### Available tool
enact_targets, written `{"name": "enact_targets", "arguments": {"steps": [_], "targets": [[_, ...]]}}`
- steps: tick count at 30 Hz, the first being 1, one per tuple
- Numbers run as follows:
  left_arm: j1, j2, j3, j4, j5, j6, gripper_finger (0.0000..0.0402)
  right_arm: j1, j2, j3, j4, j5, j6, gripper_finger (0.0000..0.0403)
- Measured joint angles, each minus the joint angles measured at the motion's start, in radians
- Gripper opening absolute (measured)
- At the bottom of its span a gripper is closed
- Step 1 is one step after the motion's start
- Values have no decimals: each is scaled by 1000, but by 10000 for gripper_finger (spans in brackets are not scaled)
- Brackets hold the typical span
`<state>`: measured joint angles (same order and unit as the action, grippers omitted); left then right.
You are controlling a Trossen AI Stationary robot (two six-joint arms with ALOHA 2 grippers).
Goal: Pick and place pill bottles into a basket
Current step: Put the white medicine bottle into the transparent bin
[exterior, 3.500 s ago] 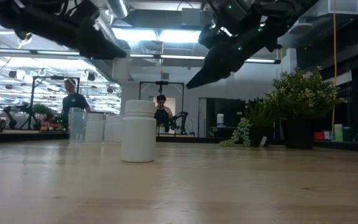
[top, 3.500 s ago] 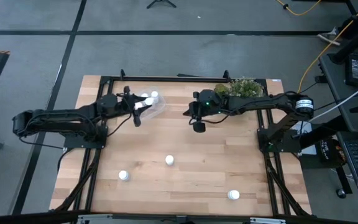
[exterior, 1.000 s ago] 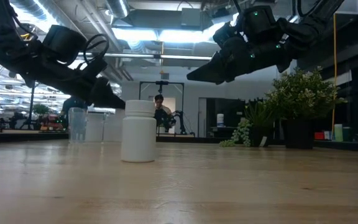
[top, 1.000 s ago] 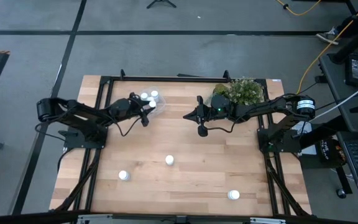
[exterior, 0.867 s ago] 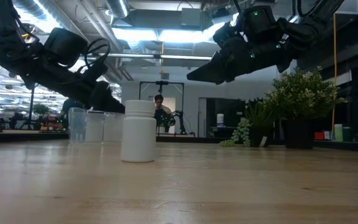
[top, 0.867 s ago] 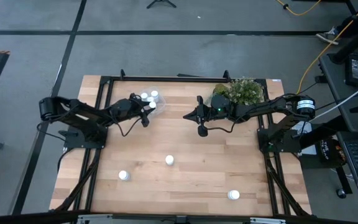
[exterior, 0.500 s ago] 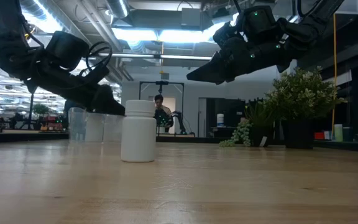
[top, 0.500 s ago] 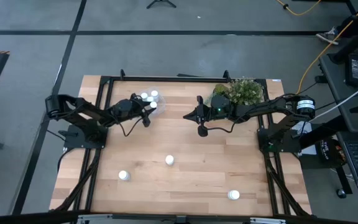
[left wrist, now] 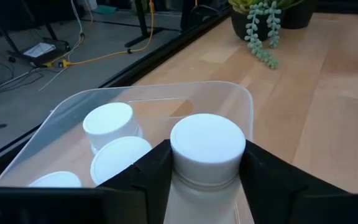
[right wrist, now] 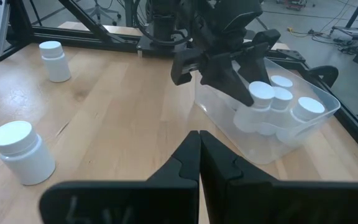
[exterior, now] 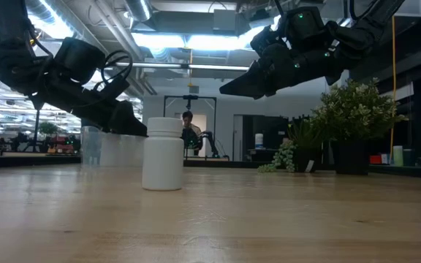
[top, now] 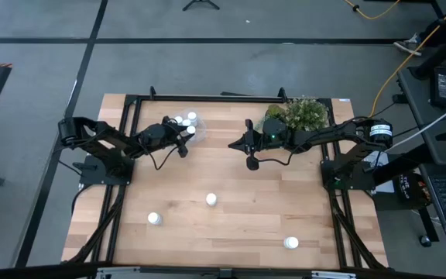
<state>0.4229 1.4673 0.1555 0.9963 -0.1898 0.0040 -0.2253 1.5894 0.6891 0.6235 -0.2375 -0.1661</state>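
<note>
The left gripper [left wrist: 207, 171], clamped on a pill bottle [left wrist: 207, 149], holds it low inside the clear basket [left wrist: 244, 102] at the counter's far left (three already inside), evidently for release, while the right gripper [right wrist: 199, 163] waits pressed closed and empty mid-counter.

Left claw [left wrist: 205, 180] clamped, right claw [right wrist: 200, 163] closed

Over the last few seconds the left arm folds back toward its base, and the left gripper [top: 181, 141] comes down from above the basket [top: 195, 136] to sit low at the basket's near rim, its fingers closed on a pill bottle [left wrist: 206, 149] held just inside. The right gripper [top: 249, 144] swings up from pointing down and levels out, fingers together, well clear of the basket.
</note>
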Motion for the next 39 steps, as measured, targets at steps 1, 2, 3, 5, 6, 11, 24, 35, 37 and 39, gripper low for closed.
{"name": "enact_targets", "arguments": {"steps": [1,2,3,5,6,11,24,35,37,39], "targets": [[0,0,0,0,0,0,166,0,0,0,0,0,0,5],[0,0,0,0,1,-1,168,0,0,0,0,0,0,5],[0,0,0,1,3,-1,169,0,0,0,0,0,0,5],[0,0,0,1,10,-1,170,0,0,0,0,0,0,5],[0,0,0,1,18,-1,170,0,0,0,0,0,0,5],[0,0,0,1,35,-2,173,0,0,0,0,0,0,5],[0,0,0,0,35,-17,179,0,0,0,0,0,0,5],[0,-1,2,-24,30,-17,174,0,0,0,0,0,0,5],[0,-1,2,-28,29,-16,174,0,0,0,0,0,0,5],[0,-1,2,-29,28,-16,173,0,0,0,0,0,0,5]]}}
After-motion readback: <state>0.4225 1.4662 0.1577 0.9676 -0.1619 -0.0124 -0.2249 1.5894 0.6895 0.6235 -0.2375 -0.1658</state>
